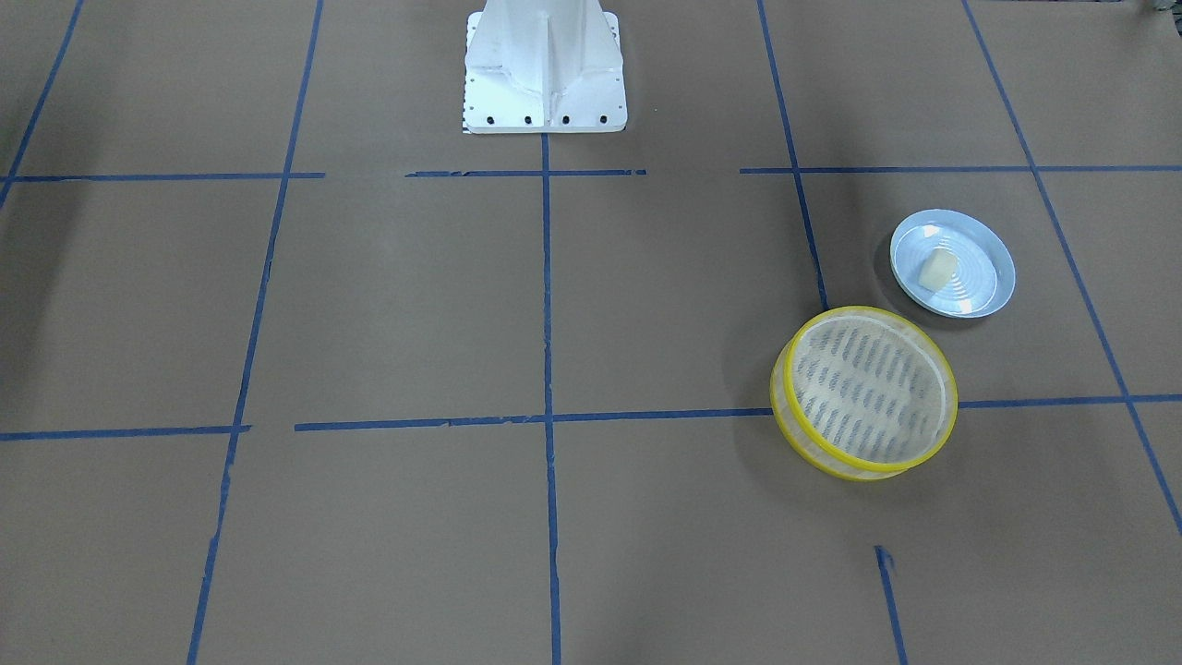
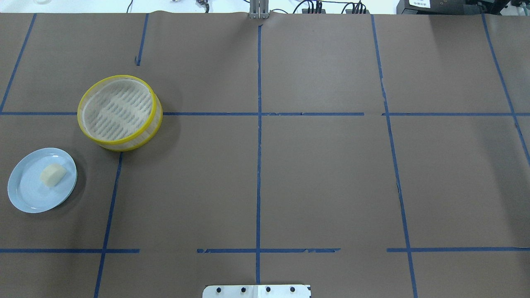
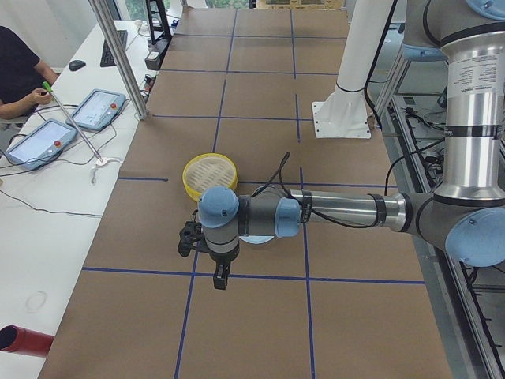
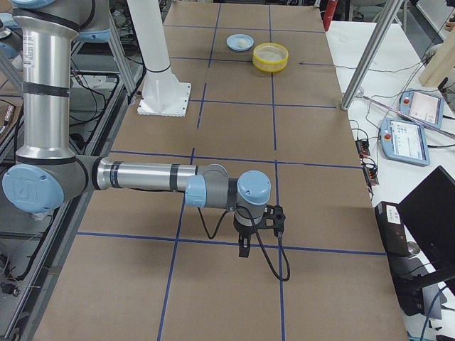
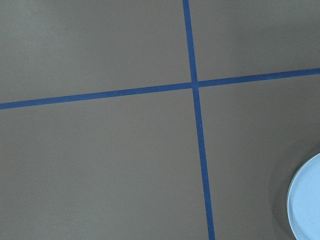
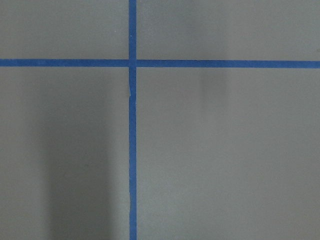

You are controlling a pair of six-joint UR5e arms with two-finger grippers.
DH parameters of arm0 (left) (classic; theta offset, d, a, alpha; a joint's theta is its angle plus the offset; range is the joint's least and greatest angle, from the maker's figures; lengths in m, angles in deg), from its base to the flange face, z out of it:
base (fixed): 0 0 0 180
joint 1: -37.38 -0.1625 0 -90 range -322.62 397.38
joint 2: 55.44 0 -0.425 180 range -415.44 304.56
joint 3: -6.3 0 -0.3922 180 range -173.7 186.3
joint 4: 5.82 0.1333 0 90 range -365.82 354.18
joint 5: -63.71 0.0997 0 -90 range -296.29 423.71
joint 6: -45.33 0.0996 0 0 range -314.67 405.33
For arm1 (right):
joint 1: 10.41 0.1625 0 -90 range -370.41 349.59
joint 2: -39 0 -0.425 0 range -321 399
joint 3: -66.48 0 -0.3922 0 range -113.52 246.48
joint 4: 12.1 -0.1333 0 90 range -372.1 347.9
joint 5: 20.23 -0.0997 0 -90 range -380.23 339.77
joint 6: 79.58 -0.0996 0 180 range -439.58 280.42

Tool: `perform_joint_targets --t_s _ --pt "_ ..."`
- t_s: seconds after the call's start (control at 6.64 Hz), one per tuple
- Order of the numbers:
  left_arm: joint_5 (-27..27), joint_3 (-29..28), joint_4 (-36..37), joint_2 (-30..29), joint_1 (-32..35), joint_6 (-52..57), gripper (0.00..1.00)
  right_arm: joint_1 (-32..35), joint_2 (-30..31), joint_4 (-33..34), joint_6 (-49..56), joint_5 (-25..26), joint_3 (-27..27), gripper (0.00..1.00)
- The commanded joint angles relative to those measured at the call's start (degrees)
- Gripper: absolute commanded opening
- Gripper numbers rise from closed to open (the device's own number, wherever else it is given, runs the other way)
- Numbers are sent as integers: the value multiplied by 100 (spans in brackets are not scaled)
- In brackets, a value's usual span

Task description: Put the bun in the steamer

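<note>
**A:** What does the surface look like?

**B:** The table (image 2: 323, 174) is covered in brown paper and divided into squares by blue tape (image 2: 258, 165). The white robot base (image 1: 545, 65) stands at 12 o'clock in the front-facing view. White benches with cables run along the room's edges.

**A:** And where is the bun?

**B:** In the overhead view the bun (image 2: 53, 174) lies on the pale blue plate (image 2: 25, 194), near 9 o'clock from the table's centre. The steamer (image 2: 118, 76) sits near 10 o'clock with nothing on its slotted floor. The plate is close by at about 7 o'clock from it, and the two do not touch.

**A:** What do the side views add?

**B:** Only they show the arms. Seen from the table's left end, the left gripper (image 3: 220, 280) points down over a tape line. It hides most of the plate, and the steamer lies just beyond it. From the right end, the right gripper (image 4: 244, 250) hangs over another tape line, well apart from the steamer. From these angles one cannot tell how the fingers of either stand. An operator (image 3: 16, 71) sits at 10 o'clock beside two touchscreen pendants (image 3: 99, 106).

**A:** And the wrist cameras?

**B:** The left one catches the plate's edge at 4 o'clock. The right one sees only paper and crossed tape.

**A:** Any writing?

**B:** A white label (image 2: 419, 3) at 1 o'clock in the overhead view is too small to read. So is the logo on the arm's blue cap (image 4: 27, 190).
</note>
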Motion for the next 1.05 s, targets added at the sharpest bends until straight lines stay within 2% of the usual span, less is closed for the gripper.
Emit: perform_joint_targets --t_s 0.0,0.45,0.9 --pt "3 51 -69 -9 -1 11 100 3 0 0 -3 0 0 100" --pt "-58 9 -157 -122 -27 2 100 -5 0 0 -3 0 0 100" --pt "-6 367 -131 -255 -115 -59 100 3 0 0 -3 0 0 100"
